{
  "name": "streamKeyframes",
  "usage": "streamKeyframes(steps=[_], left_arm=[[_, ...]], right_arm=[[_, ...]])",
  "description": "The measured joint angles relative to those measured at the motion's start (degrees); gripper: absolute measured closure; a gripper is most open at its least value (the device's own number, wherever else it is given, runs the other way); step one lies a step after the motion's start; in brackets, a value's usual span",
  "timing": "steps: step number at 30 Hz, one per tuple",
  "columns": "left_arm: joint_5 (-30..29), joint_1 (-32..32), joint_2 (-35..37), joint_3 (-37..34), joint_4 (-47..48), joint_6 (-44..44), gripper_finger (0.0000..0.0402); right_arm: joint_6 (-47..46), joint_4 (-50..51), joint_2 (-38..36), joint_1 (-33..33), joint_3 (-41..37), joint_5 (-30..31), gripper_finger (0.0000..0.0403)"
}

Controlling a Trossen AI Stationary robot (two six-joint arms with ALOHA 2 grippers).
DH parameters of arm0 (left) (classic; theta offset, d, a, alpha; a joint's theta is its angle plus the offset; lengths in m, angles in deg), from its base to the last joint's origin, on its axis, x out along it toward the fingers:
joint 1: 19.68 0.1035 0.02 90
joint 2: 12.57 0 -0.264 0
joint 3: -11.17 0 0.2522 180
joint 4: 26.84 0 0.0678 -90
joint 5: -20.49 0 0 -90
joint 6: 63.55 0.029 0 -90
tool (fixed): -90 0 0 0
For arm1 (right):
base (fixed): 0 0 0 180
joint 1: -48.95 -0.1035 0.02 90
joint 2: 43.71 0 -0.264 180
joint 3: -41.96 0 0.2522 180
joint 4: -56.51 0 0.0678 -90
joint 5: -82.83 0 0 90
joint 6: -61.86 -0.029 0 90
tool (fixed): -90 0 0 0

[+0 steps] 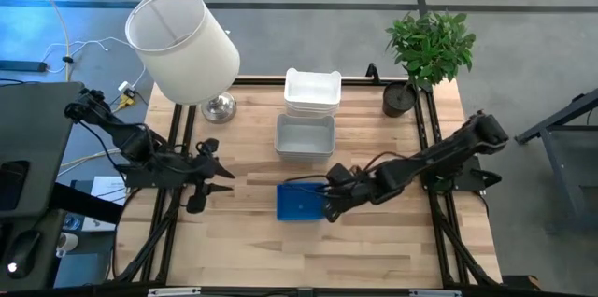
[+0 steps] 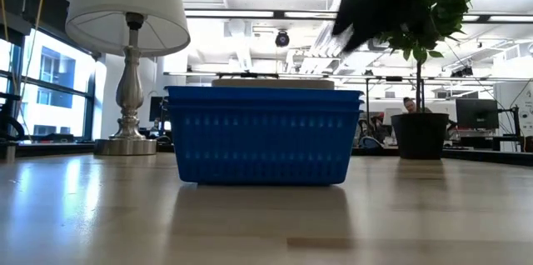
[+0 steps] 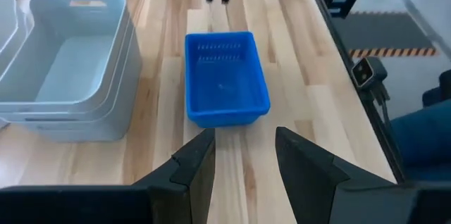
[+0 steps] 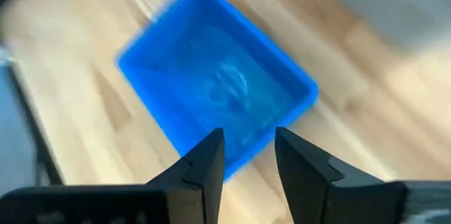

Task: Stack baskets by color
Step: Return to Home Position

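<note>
- Wood table [image 1: 252, 241], high view: white stack [image 1: 312, 91] at far edge, grey stack [image 1: 305, 135] next nearer, blue stack [image 1: 299, 202] mid-table. Right gripper [image 1: 328, 209] just beside it, left gripper [image 1: 224, 181] near left edge.
- Low view: blue stack sits flat.
- L wrist: fingers [image 3: 197, 160] apart, empty.
- R wrist: fingers [image 4: 204, 160] apart, empty, over blue rim. Low retreat could clip it and shove the stack.

Both the left arm [image 1: 140, 143] and the right arm [image 1: 439, 152] are matte black, made of slim segments with bulkier joint housings. The left gripper [image 3: 243, 139] and the right gripper [image 4: 248, 139] each carry two broad, angular dark fingers [image 3: 197, 160] with bevelled, faceted edges.
</note>
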Motion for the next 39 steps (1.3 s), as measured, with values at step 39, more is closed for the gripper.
streamKeyframes(steps=[39], left_arm=[[4.97,0.0,32.89,-44.62,-42.6,14.11,0.0266]], right_arm=[[40.61,-14.13,-49.47,4.98,-27.59,13.78,0.0289]])
